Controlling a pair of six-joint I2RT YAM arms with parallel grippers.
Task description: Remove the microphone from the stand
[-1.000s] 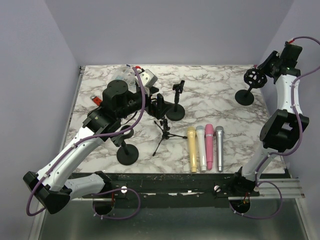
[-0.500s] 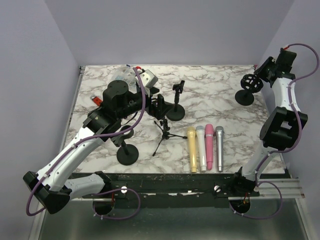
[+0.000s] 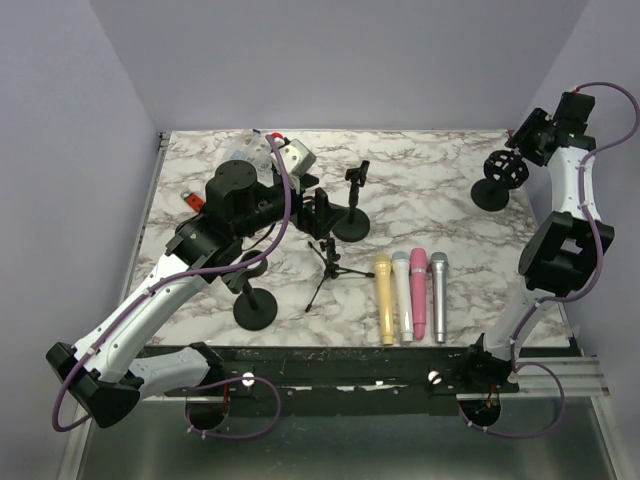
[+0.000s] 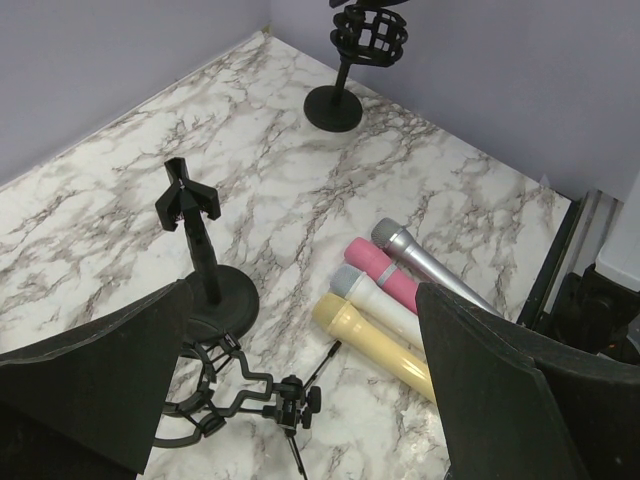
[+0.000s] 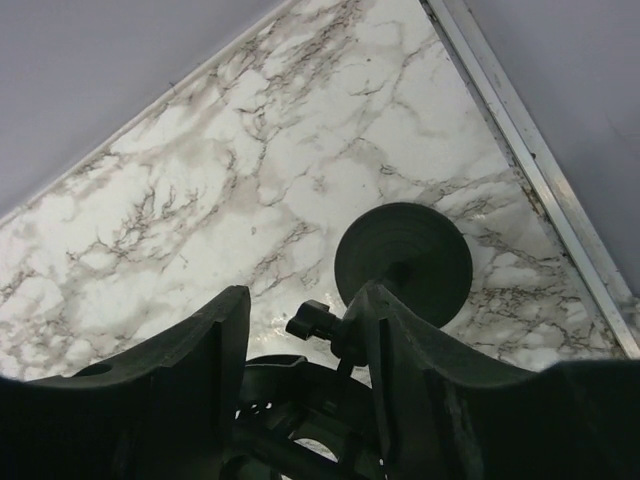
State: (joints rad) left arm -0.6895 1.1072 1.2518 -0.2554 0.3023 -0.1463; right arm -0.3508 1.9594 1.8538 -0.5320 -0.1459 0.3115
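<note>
Nearest the arm bases, four slim handheld mics lie flat, side by side and touching, heads pointing away, on the white, grey-veined marble worktop (image 3: 430,170). In order they are the yellow mic (image 3: 384,300), white mic (image 3: 403,297), pink mic (image 3: 419,293) and silver mic (image 3: 438,296). The first three look matt and pastel. The silver one is metallic with a rounded grille.

Left of them stands a black post stand (image 3: 255,312) on a flat round base, partly under the left arm. Just left of the mics is a small black tripod (image 3: 328,265) with thin, splayed legs.

The left tool (image 4: 305,290) hangs over the tripod with its broad, dark, matt fingers (image 4: 100,380) spread wide and nothing between them. Just past it, a clip stand (image 4: 200,250) rises from a round disc base, with a thin post and a forked clip on top.

At the far right corner stands the cage stand (image 3: 500,172), with a black openwork basket on a short stem above a round disc. The right tool (image 5: 303,295) reaches down onto it. Its fingers stand a narrow way apart on either side of the basket's rim and side knob. I cannot tell whether they pinch it.
</note>
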